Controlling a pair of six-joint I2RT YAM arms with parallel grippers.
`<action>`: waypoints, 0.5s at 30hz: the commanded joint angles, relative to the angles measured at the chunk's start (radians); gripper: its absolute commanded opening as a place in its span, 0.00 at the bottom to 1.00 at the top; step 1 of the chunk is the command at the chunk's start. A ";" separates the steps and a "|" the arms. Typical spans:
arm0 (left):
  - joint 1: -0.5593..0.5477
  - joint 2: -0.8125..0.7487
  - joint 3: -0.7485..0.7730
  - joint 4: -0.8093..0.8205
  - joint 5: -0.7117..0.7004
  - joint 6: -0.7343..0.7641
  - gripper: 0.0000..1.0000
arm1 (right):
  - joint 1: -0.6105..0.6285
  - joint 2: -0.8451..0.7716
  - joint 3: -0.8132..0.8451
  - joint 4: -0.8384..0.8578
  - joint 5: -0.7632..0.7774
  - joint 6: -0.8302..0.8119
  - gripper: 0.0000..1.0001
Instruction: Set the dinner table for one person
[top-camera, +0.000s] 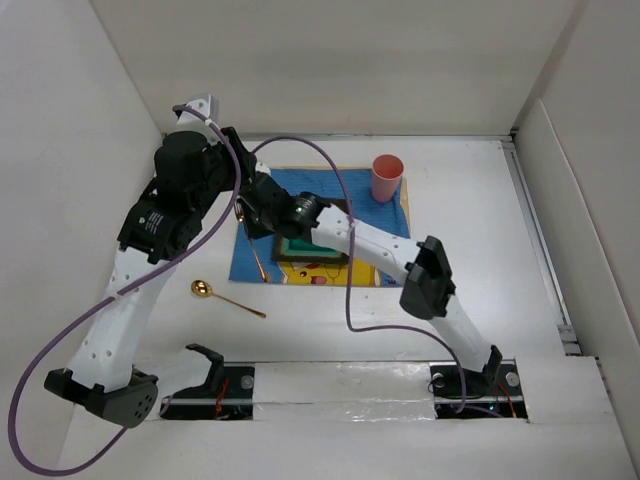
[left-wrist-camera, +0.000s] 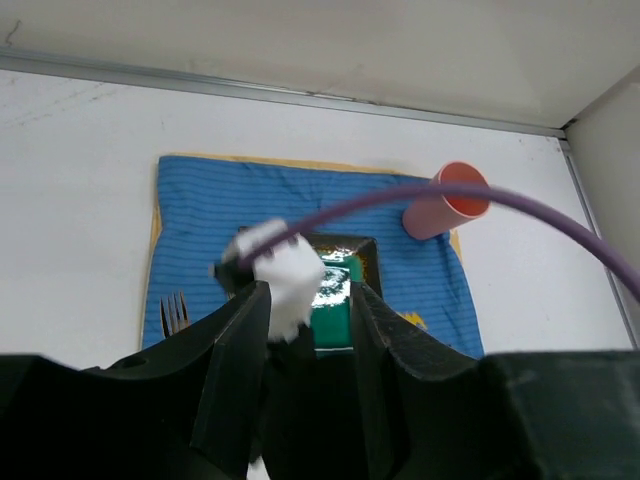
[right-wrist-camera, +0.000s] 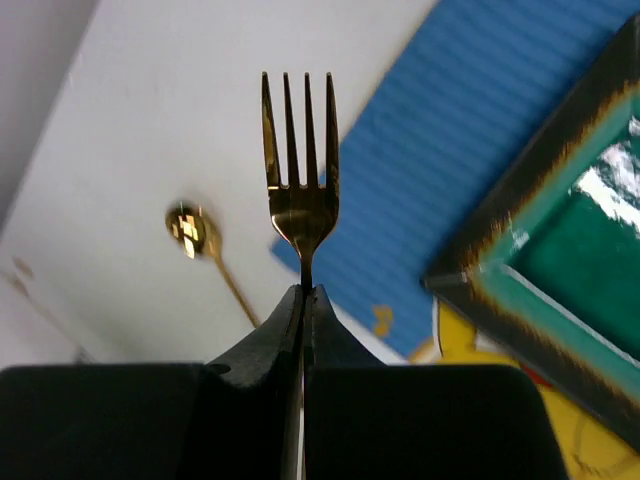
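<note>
The slim gold metal fork was pinched by its handle in the right hand, its long axis pointed straight up the frame, tines over the white table just left of the blue cloth mat, the left hand spread.

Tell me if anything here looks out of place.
The gold spoon lies askew on the bare dinner table, left of the blue mat, diagonal rather than lined up beside the green plate. The right gripper holds the fork. Nothing looks spilled.
</note>
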 joint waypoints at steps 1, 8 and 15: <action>-0.001 -0.061 0.018 -0.008 0.030 -0.028 0.34 | -0.060 0.149 0.168 -0.040 0.016 0.148 0.00; -0.041 -0.116 -0.102 -0.007 0.056 -0.067 0.34 | -0.100 0.273 0.231 0.099 0.071 0.351 0.00; -0.072 -0.124 -0.166 0.020 0.094 -0.081 0.33 | -0.130 0.393 0.329 0.162 0.071 0.458 0.00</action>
